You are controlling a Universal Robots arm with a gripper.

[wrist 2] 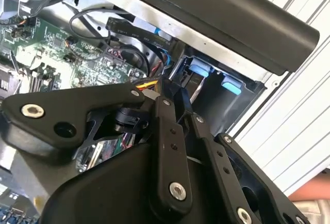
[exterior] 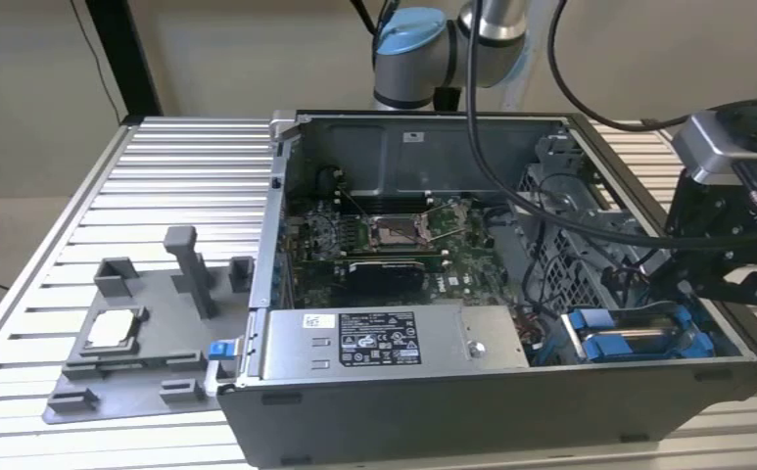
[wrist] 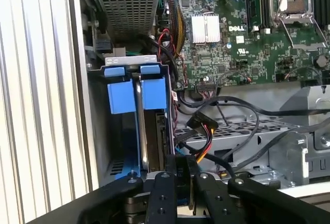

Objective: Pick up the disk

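In the exterior view we see an open computer case (exterior: pixel 483 421) lying on the slatted metal counter (exterior: pixel 169 176). Inside it, a green circuit board (exterior: pixel 392 245) covers the floor. A long grey power box (exterior: pixel 392 338) with a white sticker lies along the near wall. The disk (exterior: pixel 629 338) stands in its blue frame in the bay at the corner towards the exterior view's right. The gripper (exterior: pixel 694 282) hangs over that corner. On the exterior view's left, outside the case, a grey tray (exterior: pixel 130 397) holds a small silver chip (exterior: pixel 111 328) in one of its pockets.

In the second wrist view the jaws stand narrow, their tips nearly together, above the bay. Two blue tabs (wrist 2: pixel 199 70) of the frame show beyond them, under the case's dark wall.

In the first wrist view the disk (wrist: pixel 140 131) sits on edge in the bay, its bare metal edge between two blue blocks, close to the case wall. The gripper (wrist: pixel 180 162) is just beside it; we cannot tell whether the two touch. Red, yellow and black cables (wrist: pixel 203 131) run past on the circuit board's side.
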